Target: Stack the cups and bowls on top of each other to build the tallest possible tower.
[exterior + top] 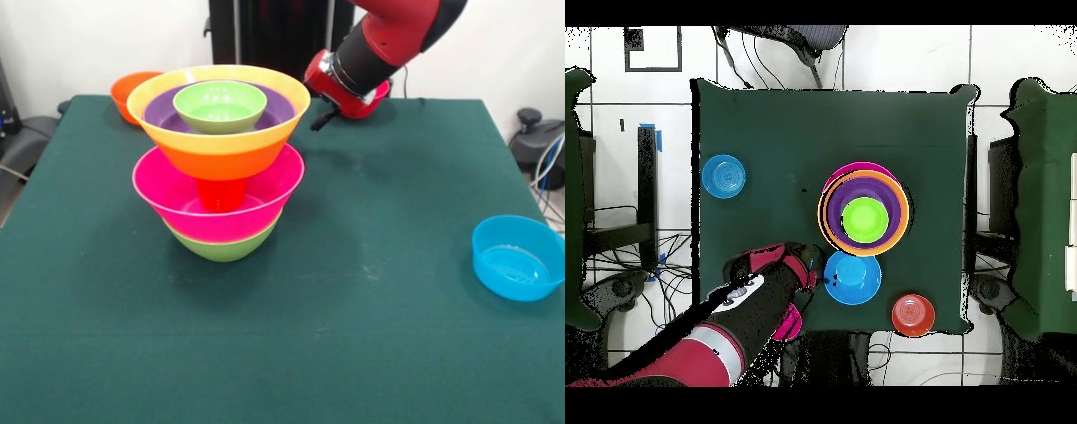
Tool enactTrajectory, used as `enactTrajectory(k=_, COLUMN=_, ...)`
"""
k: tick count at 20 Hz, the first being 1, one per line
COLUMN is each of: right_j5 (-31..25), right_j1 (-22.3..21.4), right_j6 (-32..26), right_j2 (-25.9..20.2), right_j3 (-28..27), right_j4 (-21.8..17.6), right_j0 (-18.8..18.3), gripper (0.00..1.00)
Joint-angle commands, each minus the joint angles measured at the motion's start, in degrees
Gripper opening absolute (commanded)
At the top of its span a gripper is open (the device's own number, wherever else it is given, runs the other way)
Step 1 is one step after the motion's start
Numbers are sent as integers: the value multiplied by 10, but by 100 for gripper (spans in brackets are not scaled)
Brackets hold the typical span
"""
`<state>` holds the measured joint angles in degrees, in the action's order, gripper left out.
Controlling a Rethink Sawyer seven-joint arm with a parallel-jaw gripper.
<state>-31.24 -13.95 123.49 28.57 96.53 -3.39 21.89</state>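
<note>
A dark green table (371, 336) fills both views. My red and black arm (397, 35) reaches over its edge.

The tower (221, 168) is the largest thing on the table. The front view shows its layers. A green bowl (221, 246) is lowest and a pink bowl (177, 199) sits in it. An upturned orange cup (221, 193) stands in the pink bowl and carries a large orange bowl (221, 155). Inside that are a purple bowl (163, 110) and a small green bowl (220, 106). From overhead the tower (863, 210) is only nested rings. The cup and the lowest bowl are hidden there.

Only the overhead view shows the larger blue bowl (853, 277). In the front view the tower hides it. The smaller blue bowl (723, 176) stands well apart at 10 o'clock from the gripper. In the front view the picture's right edge cuts it off. A small orange bowl (912, 315) sits at the tower's 5 o'clock. In the front view the tower partly covers it.

My gripper (819, 281) points at the larger blue bowl, which lies just beside it at 3 o'clock. I cannot tell whether they touch. The tower lies near at 1 o'clock. In the front view my gripper (323, 117) shows at the tower's 2 o'clock. I cannot tell whether my fingers are spread or pressed together.
</note>
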Motion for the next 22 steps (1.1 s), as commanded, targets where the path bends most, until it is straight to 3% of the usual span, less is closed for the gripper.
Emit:
enactTrajectory(k=1, right_j5=65, right_j1=12, right_j6=67, right_j2=-37, right_j3=4, right_j4=-15, right_j0=-17, gripper=100)
enactTrajectory(k=15, right_j5=72, right_j1=23, right_j6=53, right_j2=-22, right_j3=-8, right_j4=-28, right_j0=-11, gripper=100)
enactTrajectory(k=16, right_j5=68, right_j1=24, right_j6=51, right_j2=-21, right_j3=-9, right_j4=-30, right_j0=-9, gripper=0)
enactTrajectory(k=22, right_j5=61, right_j1=22, right_j6=51, right_j2=-25, right_j3=-9, right_j4=-28, right_j0=-10, gripper=0)
